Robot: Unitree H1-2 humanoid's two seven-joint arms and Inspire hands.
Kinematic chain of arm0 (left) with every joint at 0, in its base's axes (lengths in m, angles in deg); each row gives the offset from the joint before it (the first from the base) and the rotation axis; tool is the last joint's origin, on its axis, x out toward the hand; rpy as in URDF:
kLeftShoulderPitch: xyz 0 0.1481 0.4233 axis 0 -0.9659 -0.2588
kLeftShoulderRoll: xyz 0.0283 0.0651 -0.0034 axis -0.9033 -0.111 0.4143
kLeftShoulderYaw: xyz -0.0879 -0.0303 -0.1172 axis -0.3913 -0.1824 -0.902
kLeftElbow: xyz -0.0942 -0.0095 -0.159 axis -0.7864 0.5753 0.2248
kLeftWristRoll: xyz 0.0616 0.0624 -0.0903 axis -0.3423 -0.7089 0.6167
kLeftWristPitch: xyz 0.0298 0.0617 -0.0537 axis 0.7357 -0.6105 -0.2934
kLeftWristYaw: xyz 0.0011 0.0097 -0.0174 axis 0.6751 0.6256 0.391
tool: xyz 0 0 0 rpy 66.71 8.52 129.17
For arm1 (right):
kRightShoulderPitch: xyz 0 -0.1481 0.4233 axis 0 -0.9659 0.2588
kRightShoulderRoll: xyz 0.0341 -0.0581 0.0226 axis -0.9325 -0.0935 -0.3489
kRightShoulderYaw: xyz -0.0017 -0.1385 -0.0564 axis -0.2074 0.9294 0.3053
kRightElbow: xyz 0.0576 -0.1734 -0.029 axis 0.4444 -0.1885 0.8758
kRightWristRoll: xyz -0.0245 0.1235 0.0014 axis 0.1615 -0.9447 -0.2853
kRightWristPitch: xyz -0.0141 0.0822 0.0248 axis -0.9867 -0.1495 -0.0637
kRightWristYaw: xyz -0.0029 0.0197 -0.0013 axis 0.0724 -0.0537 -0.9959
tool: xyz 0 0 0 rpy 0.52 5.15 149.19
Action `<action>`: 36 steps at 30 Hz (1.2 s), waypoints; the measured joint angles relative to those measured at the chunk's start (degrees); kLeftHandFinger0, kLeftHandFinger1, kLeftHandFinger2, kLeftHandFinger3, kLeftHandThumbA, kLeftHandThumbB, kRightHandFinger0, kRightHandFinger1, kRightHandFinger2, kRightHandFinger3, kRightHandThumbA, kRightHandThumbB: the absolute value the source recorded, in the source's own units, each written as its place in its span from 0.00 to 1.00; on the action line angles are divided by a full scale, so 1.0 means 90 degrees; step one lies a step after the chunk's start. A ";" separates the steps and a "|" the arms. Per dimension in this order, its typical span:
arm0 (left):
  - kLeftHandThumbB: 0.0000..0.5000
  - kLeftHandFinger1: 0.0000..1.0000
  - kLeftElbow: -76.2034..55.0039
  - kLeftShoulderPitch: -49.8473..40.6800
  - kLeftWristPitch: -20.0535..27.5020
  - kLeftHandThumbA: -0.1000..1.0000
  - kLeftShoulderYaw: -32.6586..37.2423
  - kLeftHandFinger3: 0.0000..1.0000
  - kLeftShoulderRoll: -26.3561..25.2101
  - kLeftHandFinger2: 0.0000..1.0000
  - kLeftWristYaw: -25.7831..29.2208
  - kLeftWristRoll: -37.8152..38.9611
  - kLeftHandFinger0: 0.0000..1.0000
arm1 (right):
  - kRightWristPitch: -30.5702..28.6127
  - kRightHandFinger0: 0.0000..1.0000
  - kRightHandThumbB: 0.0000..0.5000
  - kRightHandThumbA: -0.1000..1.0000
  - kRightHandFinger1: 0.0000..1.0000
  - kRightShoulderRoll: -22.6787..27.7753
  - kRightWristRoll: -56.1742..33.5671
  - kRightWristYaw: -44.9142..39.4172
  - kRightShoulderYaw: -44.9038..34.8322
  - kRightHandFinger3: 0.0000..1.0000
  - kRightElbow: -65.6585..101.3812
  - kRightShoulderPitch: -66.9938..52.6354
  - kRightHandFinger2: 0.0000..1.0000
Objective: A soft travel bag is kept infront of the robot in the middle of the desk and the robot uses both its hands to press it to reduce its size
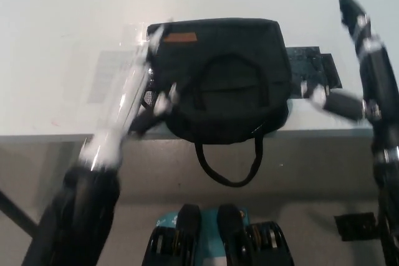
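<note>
Travel bag [218, 79]: full-shaped between left hand [134, 85] and right hand [358, 60], neither hand pressing it, finger positions unreadable through blur; pressing apparently finished.

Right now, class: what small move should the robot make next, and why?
Probably draw both hands back clear of the bag. It sits full and no longer pressed at the desk edge, with the blurred left hand beside it and the right hand apart from it.
</note>
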 measured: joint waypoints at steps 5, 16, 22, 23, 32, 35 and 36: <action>0.50 1.00 -0.1318 -0.1875 0.0162 1.00 -0.0230 1.00 -0.0169 1.00 -0.0019 0.0601 1.00 | -0.0214 1.00 0.37 1.00 1.00 -0.0019 -0.0151 -0.0054 0.0311 1.00 0.1061 -0.1406 1.00; 0.21 1.00 -0.0583 -0.3011 0.1247 1.00 -0.0551 1.00 -0.0091 1.00 -0.0035 0.1535 1.00 | -0.1241 1.00 0.32 1.00 1.00 -0.0330 -0.0507 -0.0108 0.0501 1.00 0.0672 -0.2896 1.00; 0.33 1.00 0.0650 -0.2713 0.1522 1.00 -0.0623 1.00 0.0076 1.00 -0.0037 0.1668 1.00 | -0.1762 1.00 0.34 1.00 1.00 -0.0365 -0.0620 -0.0127 0.0327 1.00 -0.0965 -0.2663 1.00; 0.31 1.00 0.0870 -0.2618 0.1574 1.00 -0.0645 1.00 0.0101 1.00 -0.0040 0.1673 1.00 | -0.1854 1.00 0.34 1.00 1.00 -0.0386 -0.0659 -0.0137 0.0257 1.00 -0.1352 -0.2508 1.00; 0.24 1.00 0.1367 -0.2366 0.1718 1.00 -0.0731 1.00 0.0123 1.00 -0.0174 0.1795 1.00 | -0.2008 1.00 0.21 1.00 1.00 -0.0529 -0.0883 -0.0220 0.0074 1.00 -0.1693 -0.2189 1.00; 0.20 1.00 0.1384 -0.2368 0.1730 1.00 -0.0757 1.00 0.0133 1.00 -0.0250 0.1849 1.00 | -0.2008 1.00 0.20 1.00 1.00 -0.0544 -0.0884 -0.0231 0.0059 1.00 -0.1693 -0.2190 1.00; 0.18 1.00 0.1384 -0.2369 0.1730 1.00 -0.0766 1.00 0.0135 1.00 -0.0268 0.1863 1.00 | -0.2008 1.00 0.19 1.00 1.00 -0.0544 -0.0884 -0.0232 0.0055 1.00 -0.1693 -0.2190 1.00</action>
